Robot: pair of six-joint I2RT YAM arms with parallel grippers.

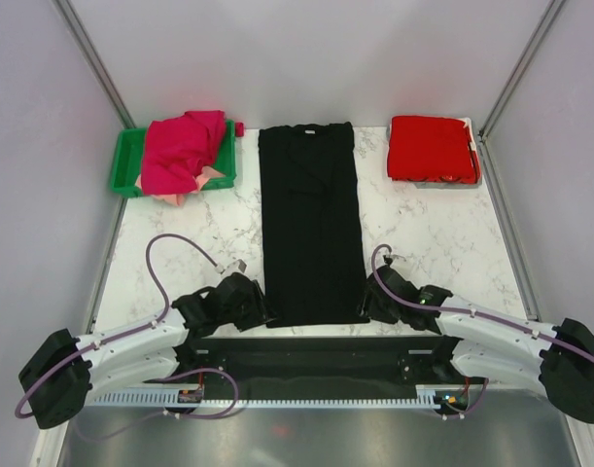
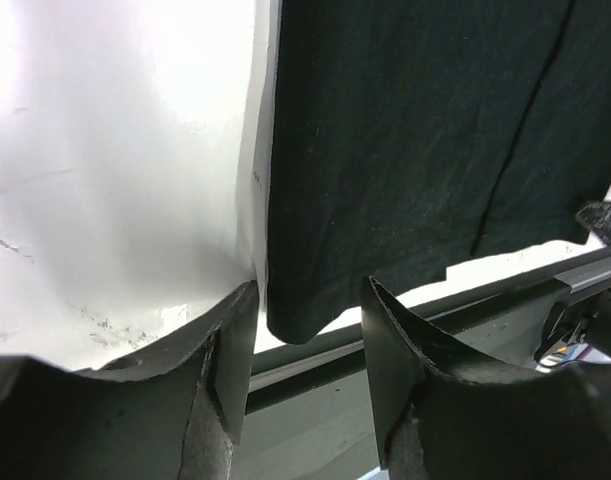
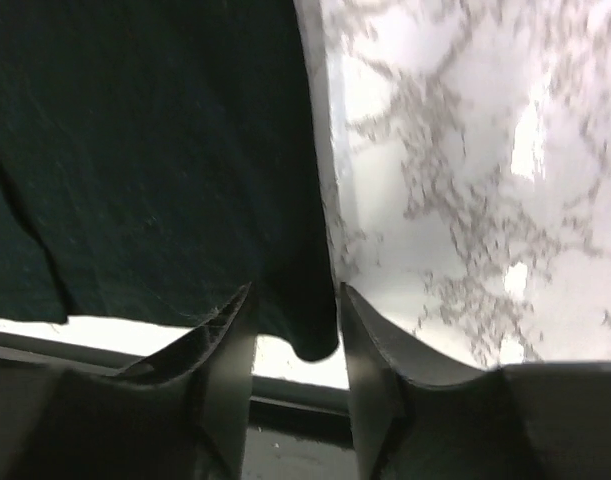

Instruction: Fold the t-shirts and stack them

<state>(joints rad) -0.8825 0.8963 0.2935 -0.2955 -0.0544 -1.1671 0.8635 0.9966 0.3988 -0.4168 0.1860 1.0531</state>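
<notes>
Lying flat along the middle of the marble table (image 1: 428, 243), the black t-shirt (image 1: 309, 224) is narrowed to a long strip, with its collar at the far end and its hem at the near edge. At its near-left corner the left gripper (image 2: 307, 300) has its jaws apart, straddling the hem. At its near-right corner the right gripper (image 3: 293, 300) stands the same way, with cloth in the gap (neither looks clamped yet). To my eye the step wants a clean pinch. Both should bite every layer, well in from the tip, then lift together and carry the hem evenly toward the collar. Off the black tee's far-right corner sits the folded red t-shirt (image 1: 431, 148). Off its far-left corner the magenta t-shirt (image 1: 180, 146) and a peach one (image 1: 207, 179) are heaped in the green bin (image 1: 124, 161).
</notes>
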